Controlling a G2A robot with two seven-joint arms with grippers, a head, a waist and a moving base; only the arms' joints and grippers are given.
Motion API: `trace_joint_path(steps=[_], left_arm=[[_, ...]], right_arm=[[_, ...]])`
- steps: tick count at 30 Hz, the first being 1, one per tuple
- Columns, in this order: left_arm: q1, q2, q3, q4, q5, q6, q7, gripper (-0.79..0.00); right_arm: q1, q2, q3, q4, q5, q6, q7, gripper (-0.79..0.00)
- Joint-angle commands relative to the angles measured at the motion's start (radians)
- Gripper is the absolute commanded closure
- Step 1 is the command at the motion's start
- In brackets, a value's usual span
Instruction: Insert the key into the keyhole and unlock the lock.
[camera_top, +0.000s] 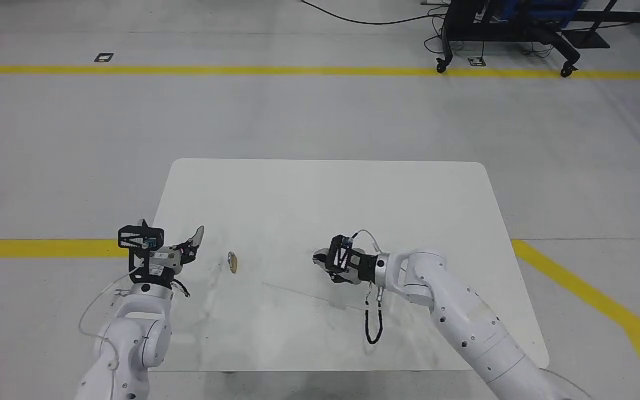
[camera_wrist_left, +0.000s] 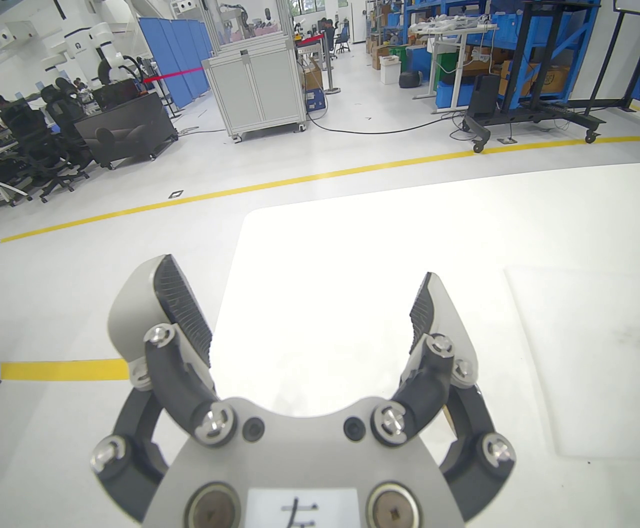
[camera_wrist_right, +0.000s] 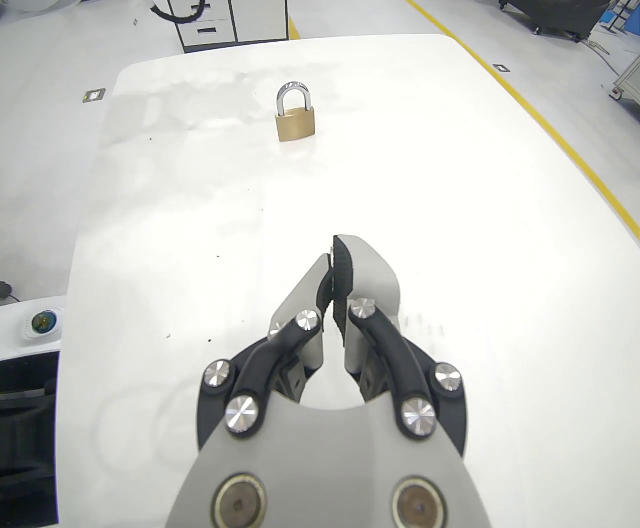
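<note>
A brass padlock with a steel shackle stands upright on the white table, left of centre; the right wrist view shows the padlock straight ahead of the fingers. My right gripper hovers low near the table's middle and points at the lock from its right. The right gripper is shut, and only a thin sliver of the key shows at its tips. My left gripper hangs over the table's left edge, left of the lock. The left gripper is open with nothing between its fingers.
A black cable loops from the right arm down onto the table. A faint clear sheet lies on the table in the left wrist view. Yellow floor lines run around the table.
</note>
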Motion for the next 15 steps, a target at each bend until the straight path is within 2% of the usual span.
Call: trace_joint_path(steps=[1, 4, 7, 11, 15], left_arm=[[0.0, 0.0, 0.0, 0.0, 0.0, 0.0, 0.0, -0.785], [0.0, 0.0, 0.0, 0.0, 0.0, 0.0, 0.0, -0.785], [0.0, 0.0, 0.0, 0.0, 0.0, 0.0, 0.0, -0.785], [0.0, 0.0, 0.0, 0.0, 0.0, 0.0, 0.0, -0.785], [0.0, 0.0, 0.0, 0.0, 0.0, 0.0, 0.0, -0.785]], right_arm=[[-0.009, 0.0, 0.019, -0.015, 0.127, -0.064, -0.095, 0.0], [-0.013, 0.006, 0.062, -0.018, 0.278, -0.194, -0.217, 0.0], [-0.011, 0.011, 0.088, -0.012, 0.371, -0.272, -0.253, 0.0], [-0.014, 0.021, 0.096, -0.007, 0.461, -0.272, -0.239, 0.0], [-0.014, 0.021, 0.096, -0.007, 0.461, -0.272, -0.239, 0.0]])
